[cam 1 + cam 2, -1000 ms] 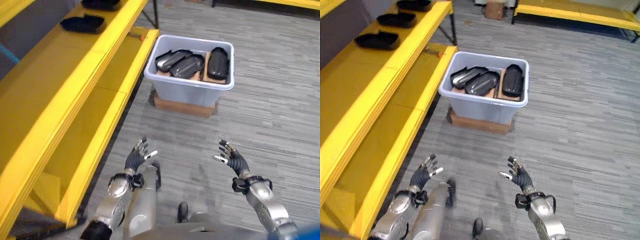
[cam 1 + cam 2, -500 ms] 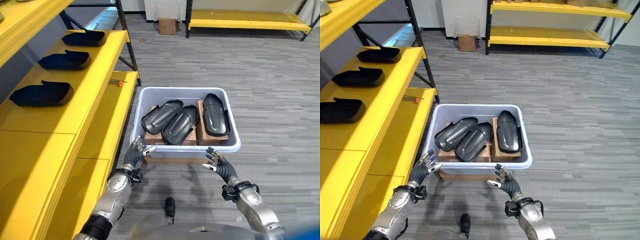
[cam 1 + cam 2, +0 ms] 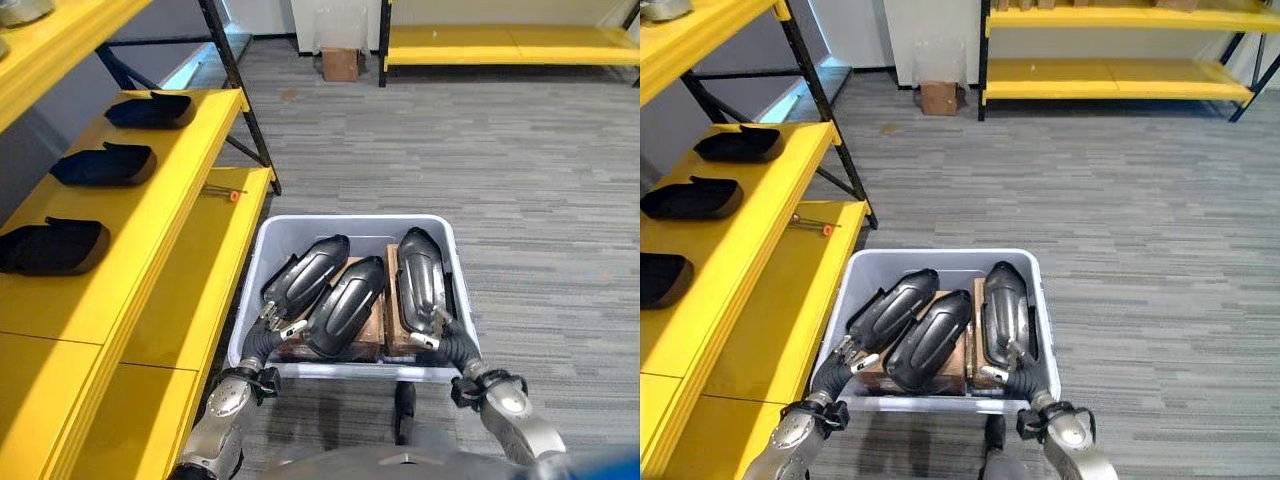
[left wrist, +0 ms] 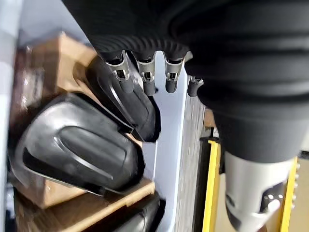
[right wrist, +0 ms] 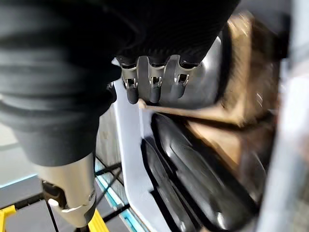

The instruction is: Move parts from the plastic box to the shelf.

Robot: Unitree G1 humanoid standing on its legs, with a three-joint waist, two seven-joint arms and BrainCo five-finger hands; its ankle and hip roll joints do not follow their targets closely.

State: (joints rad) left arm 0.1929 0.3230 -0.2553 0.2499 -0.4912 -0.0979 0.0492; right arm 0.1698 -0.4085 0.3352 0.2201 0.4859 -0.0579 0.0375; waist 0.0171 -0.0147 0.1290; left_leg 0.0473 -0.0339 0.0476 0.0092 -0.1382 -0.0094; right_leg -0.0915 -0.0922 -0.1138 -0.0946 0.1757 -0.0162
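In the left eye view, a pale grey-blue plastic box (image 3: 250, 300) is sitting on a brown block on the grey striped carpet beside a yellow shelf (image 3: 150, 230). Three glossy black moulded shell-shaped parts are lying inside the box on brown cardboard blocks (image 3: 372, 330): a left part (image 3: 305, 275), a middle part (image 3: 345, 305) leaning against it, and a right part (image 3: 420, 270) lying apart along the box's right side. The left hand (image 3: 270, 335) is reaching over the box's near rim at the near end of the left part, its fingers spread and relaxed, clasping nothing. The right hand (image 3: 447, 335) is reaching in at the near end of the right part, its fingers likewise loose. Three more black parts (image 3: 100, 165) are resting in a row on the upper shelf board, and a small orange-tipped tool (image 3: 225, 193) is lying on the lower board.

In the right eye view, a small brown cardboard carton (image 3: 938, 97) is standing on the floor by the far wall, next to another yellow rack (image 3: 1110, 75).

In the left wrist view, the left hand's fingers (image 4: 145, 79) are hanging straight just above a black part, not closed round it.

In the right wrist view, the right hand's fingers (image 5: 153, 87) are extending loosely over a black part's shiny surface, gripping nothing.
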